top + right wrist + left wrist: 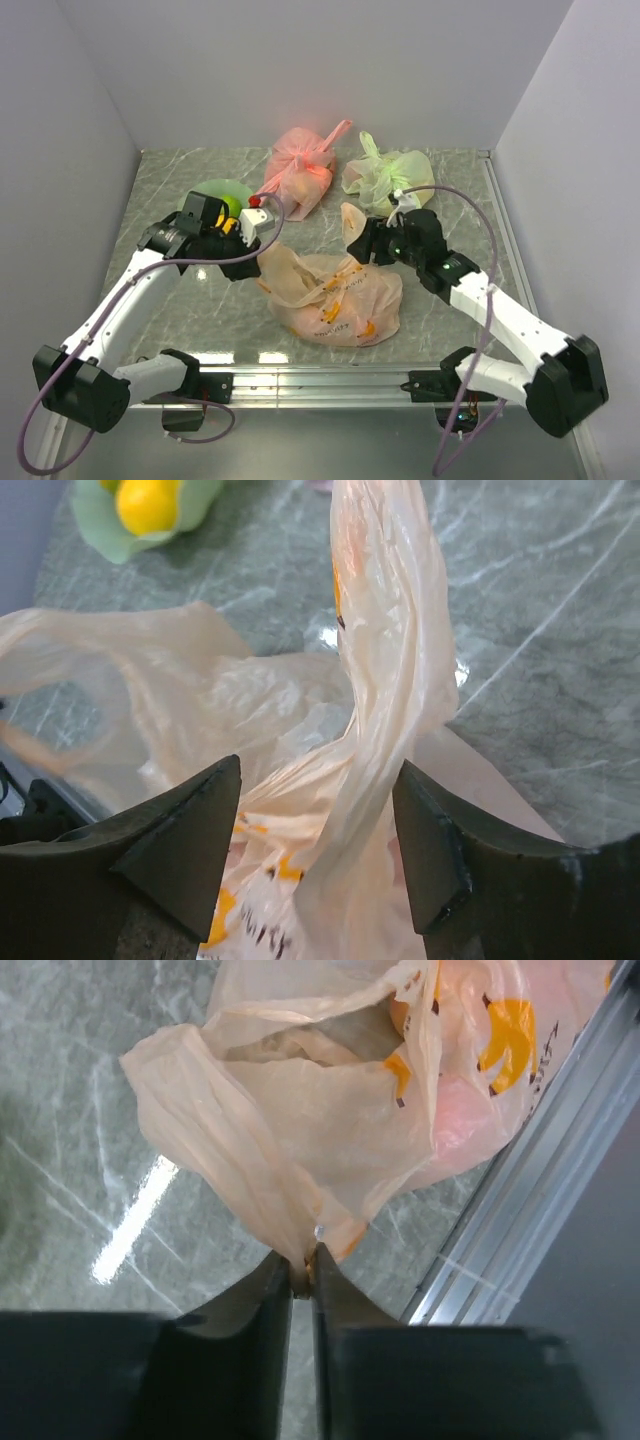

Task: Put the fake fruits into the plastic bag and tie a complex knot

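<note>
The pale orange plastic bag [335, 300] lies in the middle of the table with its mouth loose and its two handles untied; no knot shows on it. My left gripper [258, 250] is shut on the bag's left handle [290, 1180], pinched at the fingertips [303, 1265]. My right gripper [357, 240] is open, its jaws on either side of the twisted right handle [390, 680], which stands upright, not touching it [318, 830]. A pinkish round shape [455, 1120] shows through the bag wall. A yellow fruit [150, 505] sits in the pale green dish [215, 190].
A pink-red tied bag [300, 170] and a light green tied bag [385, 172] lie at the back. An aluminium rail [320, 380] runs along the near edge and also shows in the left wrist view [540, 1160]. White walls enclose the table.
</note>
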